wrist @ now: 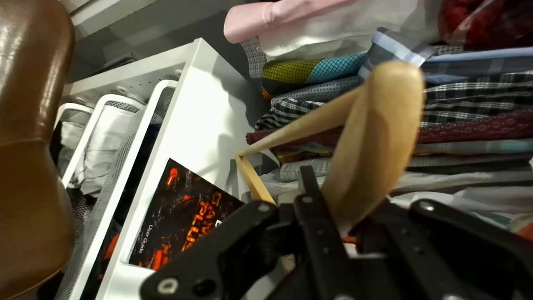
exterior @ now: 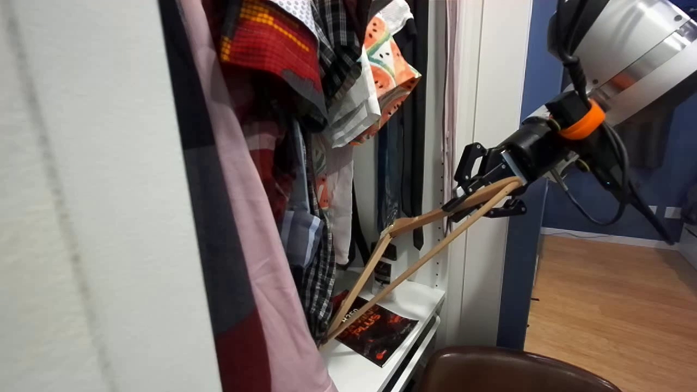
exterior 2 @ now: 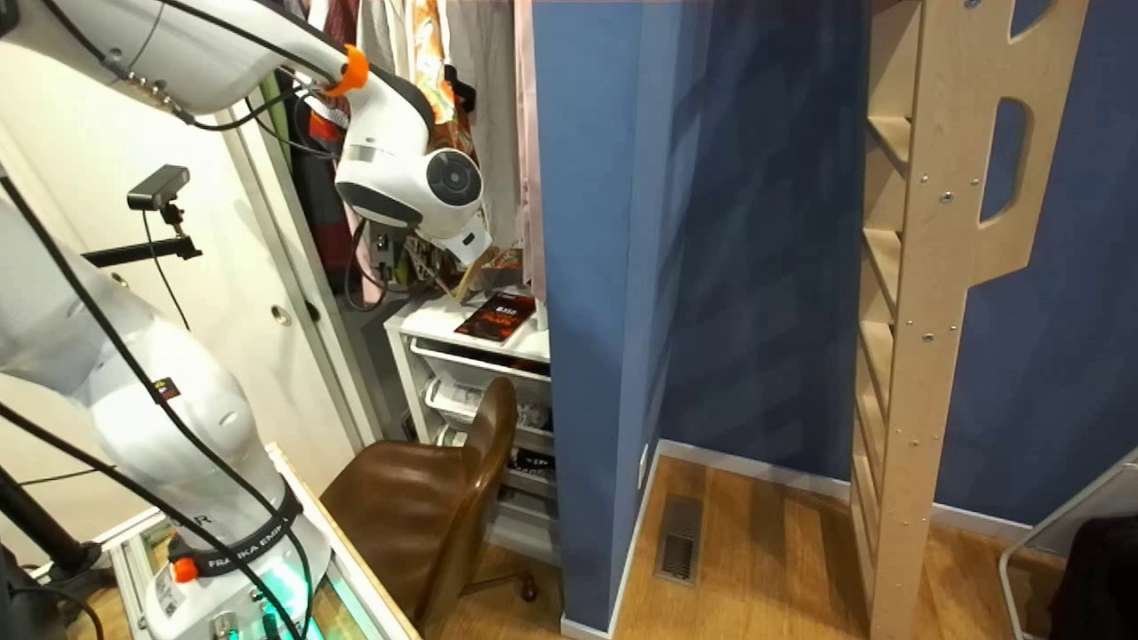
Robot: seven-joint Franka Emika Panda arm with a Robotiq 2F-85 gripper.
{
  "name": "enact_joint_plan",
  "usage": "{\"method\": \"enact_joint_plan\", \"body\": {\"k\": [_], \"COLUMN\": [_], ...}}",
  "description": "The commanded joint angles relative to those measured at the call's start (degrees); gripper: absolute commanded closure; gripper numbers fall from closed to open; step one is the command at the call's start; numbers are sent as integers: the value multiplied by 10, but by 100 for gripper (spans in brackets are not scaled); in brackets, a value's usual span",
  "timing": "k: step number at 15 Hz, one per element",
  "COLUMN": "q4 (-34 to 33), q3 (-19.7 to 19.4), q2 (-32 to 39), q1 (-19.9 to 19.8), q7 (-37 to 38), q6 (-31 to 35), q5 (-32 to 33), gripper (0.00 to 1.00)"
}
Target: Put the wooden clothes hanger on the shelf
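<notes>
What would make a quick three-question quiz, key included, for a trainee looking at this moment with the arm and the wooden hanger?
1. Name it: what does the gripper hold?
2. Choose: which small white words can be read on the dark booklet in the wrist view? a) Quick Start; b) User Guide; c) Safety Notes.
3. True or false: the booklet is standing upright.

Key:
1. The wooden hanger.
2. b.
3. False: it lies flat on the white shelf.
</notes>
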State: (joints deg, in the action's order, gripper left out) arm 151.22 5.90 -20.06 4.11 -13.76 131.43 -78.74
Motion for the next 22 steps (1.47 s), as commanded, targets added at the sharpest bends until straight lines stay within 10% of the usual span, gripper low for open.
{"method": "enact_joint_plan", "body": {"k": [1, 9, 10, 22], "q4": [-30, -84, -61, -91], "q3": [16, 20, 15, 12], "q2": [42, 116, 89, 135], "q1": [9, 11, 8, 11], "q7": [-22, -62, -39, -80], "q6": [28, 64, 47, 49], "q5": [-35, -53, -32, -105], "gripper": [96, 96, 84, 96]}}
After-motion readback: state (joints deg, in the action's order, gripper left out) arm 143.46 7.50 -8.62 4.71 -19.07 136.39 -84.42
